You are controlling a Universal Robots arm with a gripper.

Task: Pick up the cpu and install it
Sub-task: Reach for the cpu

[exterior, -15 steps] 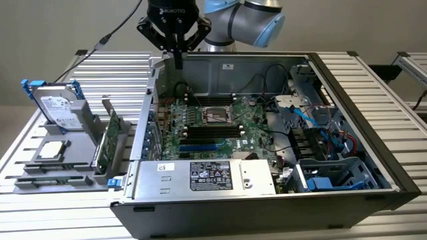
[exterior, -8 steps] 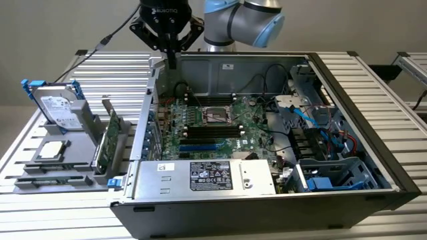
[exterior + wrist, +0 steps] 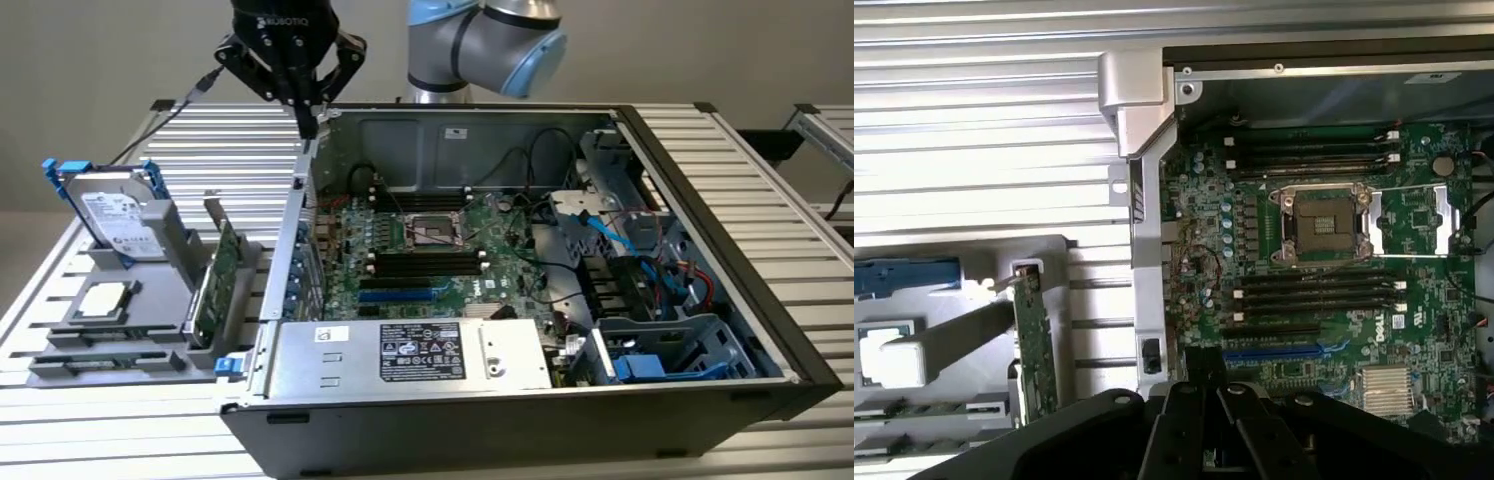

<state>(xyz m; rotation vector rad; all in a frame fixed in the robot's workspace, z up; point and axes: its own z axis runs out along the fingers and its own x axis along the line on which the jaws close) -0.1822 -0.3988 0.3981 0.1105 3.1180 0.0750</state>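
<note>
The cpu (image 3: pixel 107 298) is a small flat silver square lying in a grey holder tray (image 3: pixel 80 345) at the exterior view's left, outside the computer case. In the wrist view the cpu (image 3: pixel 872 338) sits partly behind a pale grey support. My gripper (image 3: pixel 308 118) hangs high above the case's back corner on the exterior view's left, well away from the cpu, shut with nothing between its fingers. The wrist view has the gripper (image 3: pixel 1204 362) over the motherboard's edge. The empty cpu socket (image 3: pixel 434 232) lies mid-board, its metal frame (image 3: pixel 1326 225) around a dark square.
The open case (image 3: pixel 787 350) holds the motherboard (image 3: pixel 400 270), cables, a power supply box (image 3: pixel 414 352) and blue drive bays (image 3: pixel 667 350). A hard drive (image 3: pixel 118 215) with a blue bracket and an expansion card (image 3: pixel 220 275) stand upright on the tray. Slatted metal table (image 3: pixel 227 140) all around.
</note>
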